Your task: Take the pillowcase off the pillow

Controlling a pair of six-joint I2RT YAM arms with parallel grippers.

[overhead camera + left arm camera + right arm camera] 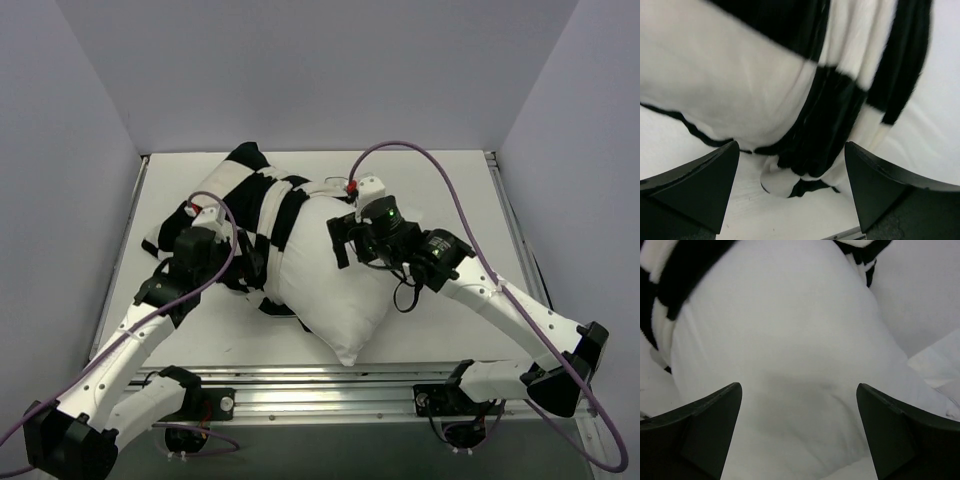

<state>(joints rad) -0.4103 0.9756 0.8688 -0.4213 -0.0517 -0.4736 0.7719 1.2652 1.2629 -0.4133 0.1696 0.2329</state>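
While left jaws gape before pillowcase (840, 100), right jaws seemingly straddle pillow (790, 340).

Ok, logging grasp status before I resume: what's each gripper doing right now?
Left gripper: open, facing the pillowcase, holding nothing.
Right gripper: open over the pillow, holding nothing.

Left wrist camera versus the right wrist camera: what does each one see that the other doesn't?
Only the left wrist view shows the checkered pillowcase up close, bunched into folds, framed by the left gripper. Only the right wrist view shows the bare white pillow filling the frame ahead of the right gripper. Both show dark fingers spread wide with nothing pinched, and some black-and-white cover, which also edges the top of the right wrist view.
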